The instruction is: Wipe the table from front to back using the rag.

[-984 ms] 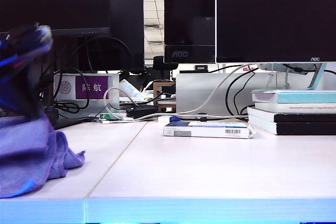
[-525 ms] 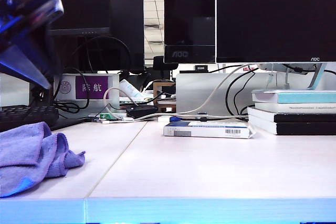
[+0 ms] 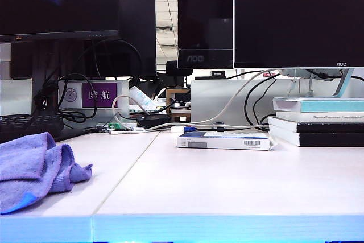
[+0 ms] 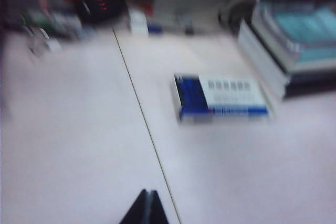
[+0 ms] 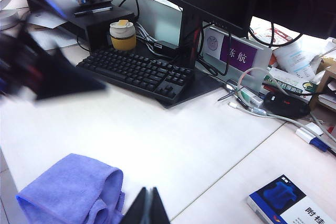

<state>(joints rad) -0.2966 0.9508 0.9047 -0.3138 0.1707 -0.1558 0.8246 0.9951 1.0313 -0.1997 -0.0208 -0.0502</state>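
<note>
The left gripper shows in its wrist view as two thin black fingertips, wedge-shaped and tapering to a point at the bottom centre, blurred. The right gripper looks the same in its own view: two dark, matte, pointed tips at the bottom centre. In the right wrist view the left arm is a blurred black mass at the left edge, with bluish and reddish glints
</note>
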